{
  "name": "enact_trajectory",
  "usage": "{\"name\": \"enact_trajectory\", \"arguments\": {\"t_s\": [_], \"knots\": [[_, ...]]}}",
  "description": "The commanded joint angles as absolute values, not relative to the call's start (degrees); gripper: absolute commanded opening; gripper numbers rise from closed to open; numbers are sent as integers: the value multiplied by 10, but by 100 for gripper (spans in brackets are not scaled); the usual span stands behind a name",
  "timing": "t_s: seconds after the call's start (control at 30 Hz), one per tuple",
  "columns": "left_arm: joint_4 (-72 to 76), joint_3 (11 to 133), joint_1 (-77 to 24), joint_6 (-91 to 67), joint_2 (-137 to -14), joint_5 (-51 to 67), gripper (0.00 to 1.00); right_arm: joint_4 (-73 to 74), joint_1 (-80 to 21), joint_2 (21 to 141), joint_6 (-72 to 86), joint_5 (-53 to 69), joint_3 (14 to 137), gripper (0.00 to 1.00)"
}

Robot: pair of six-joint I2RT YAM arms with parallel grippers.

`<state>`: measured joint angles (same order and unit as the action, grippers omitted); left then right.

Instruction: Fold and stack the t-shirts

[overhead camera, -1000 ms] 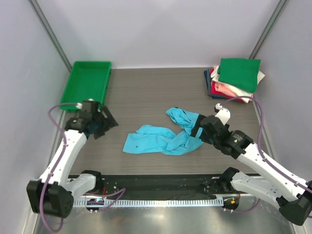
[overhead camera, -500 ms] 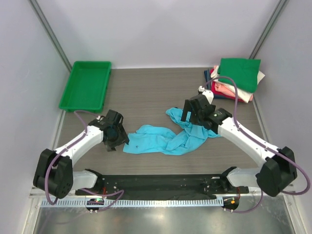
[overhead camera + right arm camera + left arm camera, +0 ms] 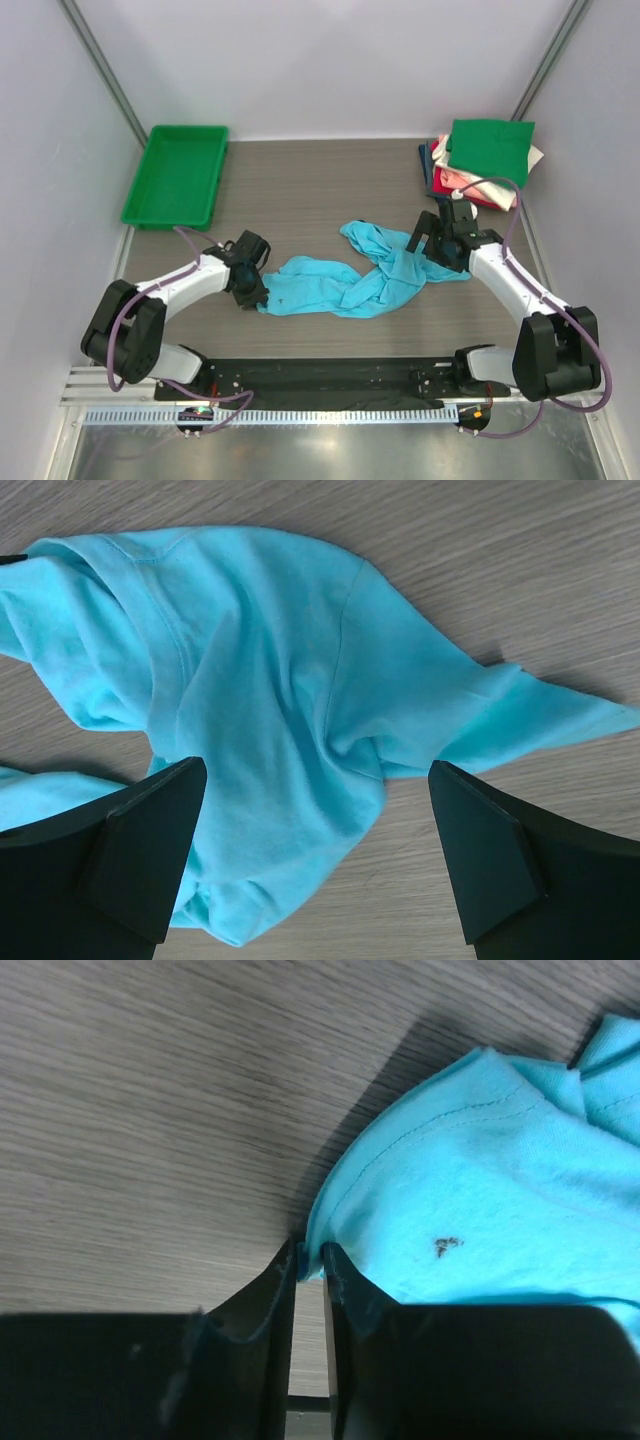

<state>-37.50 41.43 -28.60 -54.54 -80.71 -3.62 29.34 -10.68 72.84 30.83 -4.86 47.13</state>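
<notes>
A crumpled turquoise t-shirt [image 3: 340, 285] lies on the wooden table at centre. At its left edge, my left gripper [image 3: 258, 292] is shut on the hem. In the left wrist view the cloth edge [image 3: 470, 1190] is pinched between the tips of the left gripper [image 3: 310, 1252]. My right gripper [image 3: 428, 250] hovers open over the shirt's right end. The right wrist view shows that gripper [image 3: 315, 770] with its fingers wide apart, the shirt's bunched folds [image 3: 270, 710] and a sleeve below them. Folded t-shirts [image 3: 485, 160] are stacked at the back right, a green one on top.
A green plastic tray [image 3: 178, 175] stands at the back left corner. The stack of folded shirts sits close to the right wall. A black rail and the arm bases run along the near edge.
My left gripper reached the shirt's left edge and shut on the hem. The right gripper came lower, over the shirt's right end, still open.
</notes>
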Motion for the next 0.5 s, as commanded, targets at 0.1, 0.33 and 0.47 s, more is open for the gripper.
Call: {"name": "enact_trajectory", "arguments": {"t_s": [0.1,0.33,0.47], "knots": [[-323,414,-290,-548,-785,-69,0,238,-80,699,321,42,414,100],[-426,525,-205,-521,-664,-104,0,179,-53,706,335,37,337,81],[-467,597,-123,-487,-630,-83,0,136,-12,726,342,75,302,56]]}}
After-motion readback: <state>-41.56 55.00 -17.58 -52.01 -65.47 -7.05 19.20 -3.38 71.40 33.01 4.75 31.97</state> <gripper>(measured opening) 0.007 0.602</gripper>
